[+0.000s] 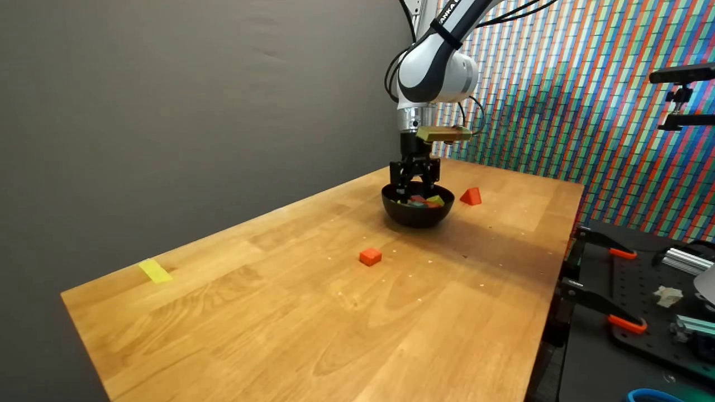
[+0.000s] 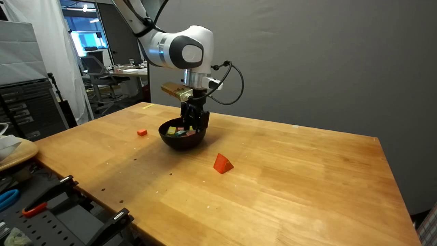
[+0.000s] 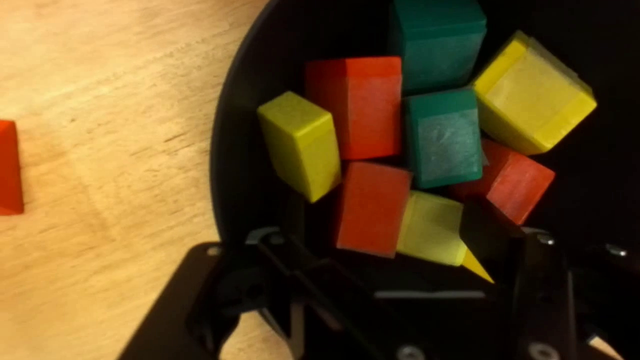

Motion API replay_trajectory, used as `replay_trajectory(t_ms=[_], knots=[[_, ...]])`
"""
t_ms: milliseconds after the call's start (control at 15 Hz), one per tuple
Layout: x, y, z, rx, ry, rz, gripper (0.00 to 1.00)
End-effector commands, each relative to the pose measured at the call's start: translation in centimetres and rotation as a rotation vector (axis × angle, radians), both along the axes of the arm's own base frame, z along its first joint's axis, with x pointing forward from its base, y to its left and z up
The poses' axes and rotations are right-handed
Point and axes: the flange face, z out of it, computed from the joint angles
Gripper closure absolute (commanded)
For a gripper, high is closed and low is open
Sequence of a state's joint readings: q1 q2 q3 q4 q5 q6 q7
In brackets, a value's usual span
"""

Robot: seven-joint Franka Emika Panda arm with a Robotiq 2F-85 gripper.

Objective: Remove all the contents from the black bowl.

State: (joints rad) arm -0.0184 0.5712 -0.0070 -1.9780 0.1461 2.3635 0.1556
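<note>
The black bowl (image 1: 418,216) was sitting upright on the wooden tabletop (image 1: 290,324), and yeah, it had a decent heap of small blocks (image 2: 171,130) in it. The wrist view gave the best look: two green blocks (image 3: 445,137) sat right next to each other, a yellow block (image 3: 302,150) was near the bowl's wall, another yellow one (image 3: 535,95) was across from it past the greens, and a few red blocks (image 3: 370,112) were mixed in. The gripper (image 1: 416,188) pointed straight down with its tips inside the bowl and its fingers (image 3: 492,232) spread apart, a red block (image 3: 375,210) and a yellow one (image 3: 432,227) sitting in the gap. Whether the finger beside that yellow one was touching it was hard to tell. Outside the bowl, a loose red block (image 1: 370,257) and a red wedge (image 1: 471,196) lay on the tabletop in both exterior views, with the bowl roughly between them and both pieces apart from it. Farther off, a flat strip of yellow tape (image 1: 155,271) lay at the tabletop's edge, and a couple of black clamps (image 1: 595,301) with orange ends stuck out past the opposite edge. Behind it all there was a plain gray wall (image 1: 223,111) plus a loud multicolored panel (image 1: 558,123), and an exterior view caught an office chair (image 2: 94,65) in the background.
</note>
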Motion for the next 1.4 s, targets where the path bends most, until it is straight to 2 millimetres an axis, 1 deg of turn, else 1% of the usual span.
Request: replay_trajectory(t_ms=[0,67,133,200,267,333,400,600,667,733,933,1067,1200,1333], knots=[[1.0,0.1,-0.3,0.003,-0.018,-0.023,0.26],[1.1,0.4,-0.4,-0.001,-0.018,-0.016,0.27],[1.3,0.6,-0.4,-0.003,-0.02,-0.013,0.31],[1.4,0.7,-0.4,-0.001,-0.02,-0.011,0.33],[1.6,0.9,-0.4,0.006,-0.02,-0.009,0.38],[1.8,1.1,-0.3,0.015,-0.021,-0.009,0.57],[1.9,1.2,-0.4,0.02,-0.022,-0.009,0.57],[2.4,1.2,0.1,0.042,-0.022,-0.009,0.76],[2.5,1.2,0.1,0.046,-0.022,-0.014,0.81],[2.6,1.2,0.1,0.052,-0.023,-0.021,0.77],[2.9,1.1,0.2,0.064,-0.019,-0.036,0.76],[3.0,1.0,0.8,0.07,-0.023,-0.037,0.77],[2.9,0.7,1.9,0.073,-0.027,-0.038,0.78],[2.5,0.4,3.2,0.076,-0.026,-0.02,0.77]])
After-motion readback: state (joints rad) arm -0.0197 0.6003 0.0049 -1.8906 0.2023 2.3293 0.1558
